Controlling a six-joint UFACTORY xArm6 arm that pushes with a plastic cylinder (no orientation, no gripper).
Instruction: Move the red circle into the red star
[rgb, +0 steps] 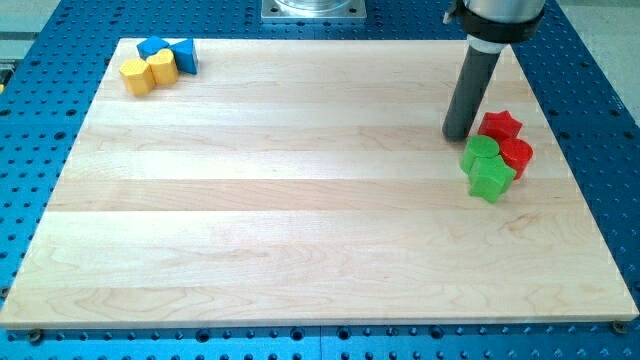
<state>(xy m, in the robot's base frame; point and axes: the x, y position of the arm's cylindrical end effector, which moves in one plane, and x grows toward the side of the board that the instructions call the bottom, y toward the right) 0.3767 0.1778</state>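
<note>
My tip (459, 136) is a bare rod end, so there is nothing on me to spread or clamp; it rests on the wooden board (300, 190) at the cluster on the view's right. The red star (499, 125) sits just to the view's right of my tip, very near or touching. The red circle (516, 156) lies below and to the right of my tip, on the far side of the cluster, right under the star and seemingly touching it already. Between the circle and me are two green blocks: a rounded one (481, 152) just below my tip, and a green star (490, 178) further down.

I judge the job nearly done. To finish it well, I should not push from here, since that would shove the star away. Better to go round the green pair, come in under the circle, and nudge it gently towards the view's top into the star. A hard push risks scattering everything. The yellow and blue blocks (160, 62) are well apart, far to my left.
</note>
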